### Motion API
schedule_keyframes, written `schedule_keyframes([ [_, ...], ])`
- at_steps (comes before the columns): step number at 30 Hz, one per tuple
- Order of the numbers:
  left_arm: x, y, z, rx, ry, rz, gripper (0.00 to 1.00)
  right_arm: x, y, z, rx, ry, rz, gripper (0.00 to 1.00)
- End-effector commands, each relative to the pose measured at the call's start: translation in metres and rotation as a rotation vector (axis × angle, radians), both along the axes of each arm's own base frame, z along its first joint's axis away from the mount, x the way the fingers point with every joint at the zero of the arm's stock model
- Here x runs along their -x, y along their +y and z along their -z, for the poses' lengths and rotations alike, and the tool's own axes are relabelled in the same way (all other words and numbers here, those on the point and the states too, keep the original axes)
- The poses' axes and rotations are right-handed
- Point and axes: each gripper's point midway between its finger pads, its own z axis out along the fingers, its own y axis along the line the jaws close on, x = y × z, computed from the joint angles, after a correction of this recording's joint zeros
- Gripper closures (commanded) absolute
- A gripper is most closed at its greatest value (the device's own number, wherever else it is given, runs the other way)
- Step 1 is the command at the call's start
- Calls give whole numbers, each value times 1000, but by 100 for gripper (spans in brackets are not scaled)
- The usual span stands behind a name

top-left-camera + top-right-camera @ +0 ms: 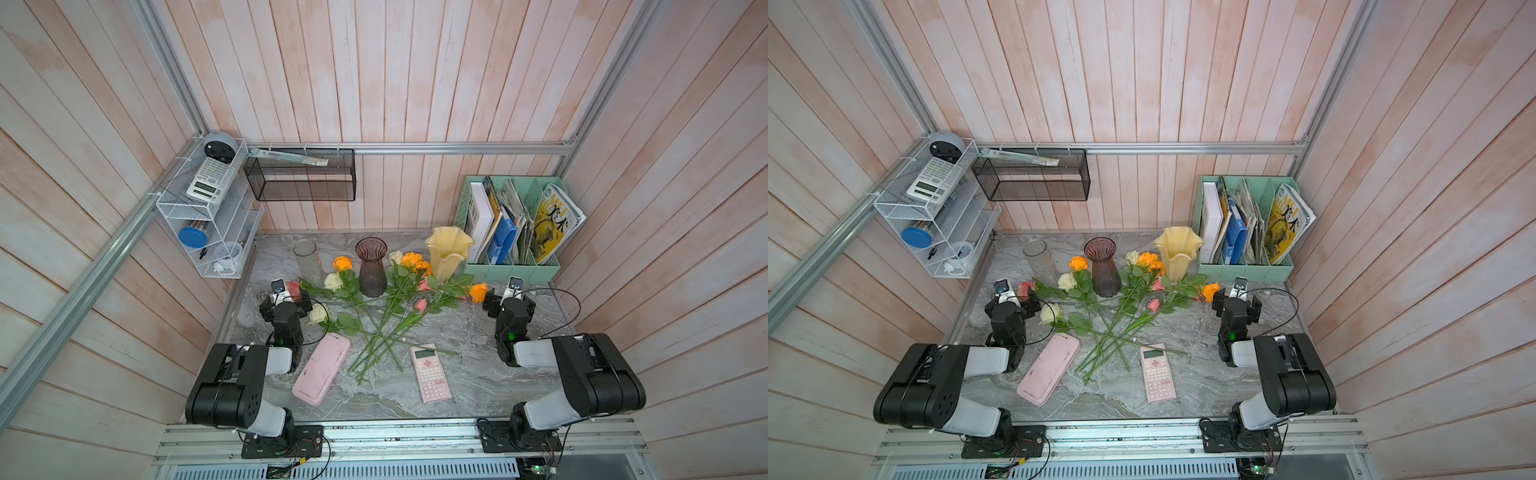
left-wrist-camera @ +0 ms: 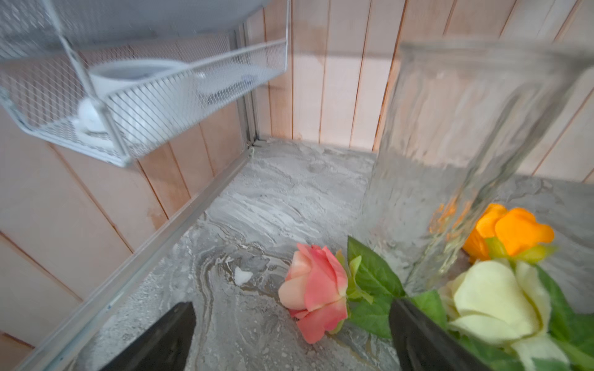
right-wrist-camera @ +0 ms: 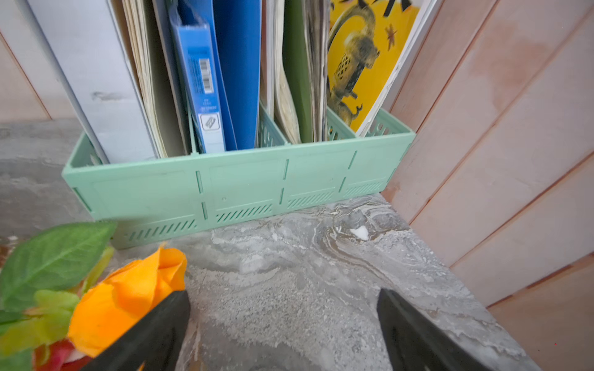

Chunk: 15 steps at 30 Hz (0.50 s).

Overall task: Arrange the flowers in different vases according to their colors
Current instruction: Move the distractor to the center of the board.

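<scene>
Several flowers [image 1: 386, 307] with orange, cream and pink heads lie in a crossed heap on the marble table, stems toward the front. Behind them stand three empty vases: a clear glass cylinder [image 1: 308, 262], a dark purple ribbed one [image 1: 372, 266] and a pale yellow flared one [image 1: 449, 253]. My left gripper [image 1: 286, 297] is open at the heap's left end. In the left wrist view a pink rose [image 2: 316, 295] lies between its fingers, untouched, with a cream rose [image 2: 491, 302] and the glass vase [image 2: 450, 144] beside it. My right gripper [image 3: 283, 292] is open over bare table, an orange rose [image 3: 128, 298] against one finger.
A pink pencil case [image 1: 322, 368] and a pink calculator [image 1: 430, 372] lie near the front, by the stem ends. A mint-green file holder [image 1: 511, 266] full of books fills the back right corner. A white wire shelf [image 1: 208, 208] and a black mesh basket [image 1: 299, 174] hang on the walls.
</scene>
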Motion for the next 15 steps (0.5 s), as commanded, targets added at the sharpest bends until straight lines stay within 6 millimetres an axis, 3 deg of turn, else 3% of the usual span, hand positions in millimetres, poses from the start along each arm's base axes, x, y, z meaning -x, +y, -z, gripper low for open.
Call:
schedule_keyframes([
  [1, 24, -9, -53, -77, -119, -56, 0, 8, -1, -38, 27, -45, 30, 2],
  [4, 44, -44, -102, -141, -166, -13, 0, 15, 7, -99, -19, -107, 15, 7],
  [6, 56, -65, -131, -136, -142, 23, 0, 31, 19, -139, -87, -75, -1, 8],
  [7, 62, -73, -139, -121, -116, 37, 0, 40, 27, -149, -155, -51, -27, 10],
  [10, 85, -98, -155, 91, 0, 138, 3, 68, 88, -169, -372, 34, -261, 41],
  [11, 93, -106, -152, 189, 48, 162, 15, 79, 111, -167, -416, 87, -330, 54],
  [12, 101, -116, -143, 267, 110, 191, 34, 92, 137, -160, -448, 154, -395, 66],
  [15, 128, -144, -106, 412, 257, 223, 90, 133, 204, -124, -495, 351, -530, 77],
])
